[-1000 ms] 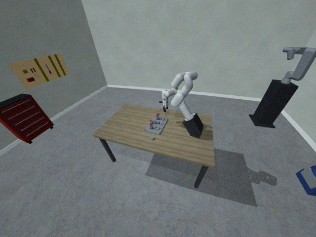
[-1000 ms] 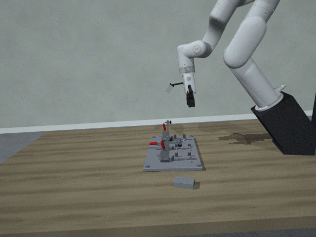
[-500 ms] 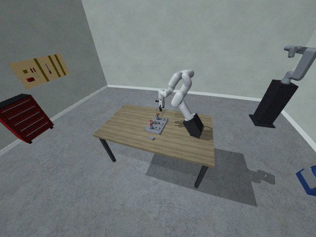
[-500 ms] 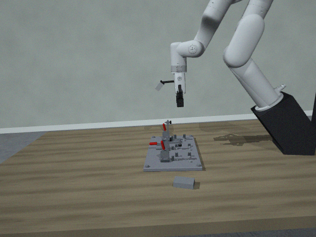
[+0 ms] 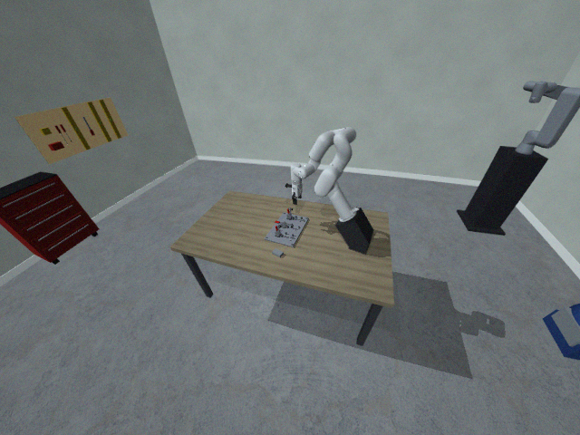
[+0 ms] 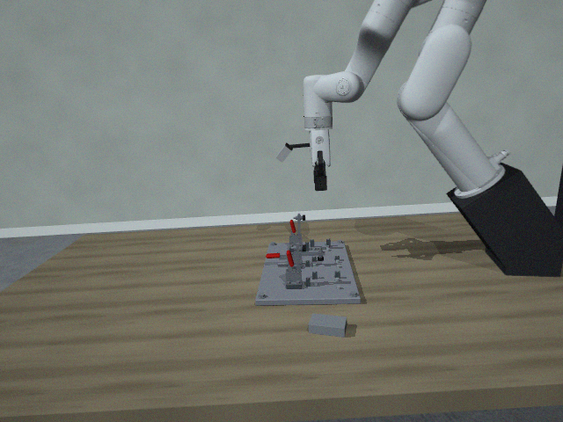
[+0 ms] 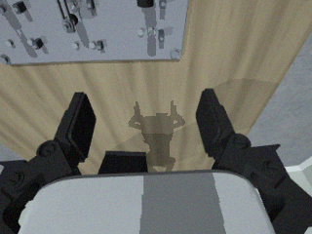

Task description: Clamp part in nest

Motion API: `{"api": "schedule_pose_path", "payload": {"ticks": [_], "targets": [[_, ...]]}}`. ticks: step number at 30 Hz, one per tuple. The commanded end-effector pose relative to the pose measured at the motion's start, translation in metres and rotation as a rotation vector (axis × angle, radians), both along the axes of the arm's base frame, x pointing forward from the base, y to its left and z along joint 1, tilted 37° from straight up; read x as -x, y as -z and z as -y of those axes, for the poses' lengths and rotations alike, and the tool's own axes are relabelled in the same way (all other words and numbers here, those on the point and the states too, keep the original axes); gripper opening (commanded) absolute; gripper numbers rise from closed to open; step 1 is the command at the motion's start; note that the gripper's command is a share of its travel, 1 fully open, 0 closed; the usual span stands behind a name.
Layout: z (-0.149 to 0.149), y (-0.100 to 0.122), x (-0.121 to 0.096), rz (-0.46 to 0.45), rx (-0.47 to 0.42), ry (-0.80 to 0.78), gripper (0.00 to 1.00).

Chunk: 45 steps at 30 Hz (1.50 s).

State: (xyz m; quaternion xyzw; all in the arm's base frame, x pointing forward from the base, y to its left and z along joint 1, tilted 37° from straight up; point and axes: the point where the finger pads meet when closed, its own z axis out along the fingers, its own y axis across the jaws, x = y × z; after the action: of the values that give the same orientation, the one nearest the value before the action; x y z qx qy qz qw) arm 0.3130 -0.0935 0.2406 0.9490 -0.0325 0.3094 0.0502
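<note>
The grey fixture plate (image 5: 287, 241) (image 6: 273, 297) (image 7: 122, 51) lies on the middle of the wooden table (image 5: 225, 234) (image 6: 136, 340) (image 7: 219, 58). It carries three nests with clamps. Two red handles (image 6: 292, 225) (image 6: 288, 258) stand up and one red handle (image 6: 273, 255) lies level. The part, a small grey block (image 5: 277, 253) (image 6: 327, 324), lies on the table just in front of the plate. My gripper (image 5: 294, 201) (image 6: 320, 185) (image 7: 145, 103) is open and empty. It points down and hangs high above the plate's far edge. The part is out of the wrist view.
The arm's black base (image 5: 355, 231) (image 6: 518, 227) stands on the table to the right of the fixture. Off the table are a red tool cabinet (image 5: 42, 215) at the left wall and a second grey arm on a black pedestal (image 5: 501, 187) at the right.
</note>
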Motion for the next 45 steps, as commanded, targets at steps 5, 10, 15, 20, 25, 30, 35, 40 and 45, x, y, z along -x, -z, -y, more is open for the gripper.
{"api": "schedule_pose_path", "payload": {"ticks": [5, 10, 15, 20, 25, 30, 35, 40, 45], "targets": [[0.0002, -0.0015, -0.0005, 0.003, 0.001, 0.0, 0.0], [0.0002, -0.0015, -0.0005, 0.003, 0.001, 0.0, 0.0], [0.0002, -0.0015, -0.0005, 0.003, 0.001, 0.0, 0.0], [0.0002, -0.0015, -0.0005, 0.003, 0.001, 0.0, 0.0], [0.0002, -0.0015, -0.0005, 0.003, 0.001, 0.0, 0.0], [0.0002, -0.0015, -0.0005, 0.003, 0.001, 0.0, 0.0], [0.0002, -0.0015, -0.0005, 0.003, 0.001, 0.0, 0.0], [0.0002, -0.0015, -0.0005, 0.003, 0.001, 0.0, 0.47], [0.0002, -0.0015, -0.0005, 0.003, 0.001, 0.0, 0.47]]}}
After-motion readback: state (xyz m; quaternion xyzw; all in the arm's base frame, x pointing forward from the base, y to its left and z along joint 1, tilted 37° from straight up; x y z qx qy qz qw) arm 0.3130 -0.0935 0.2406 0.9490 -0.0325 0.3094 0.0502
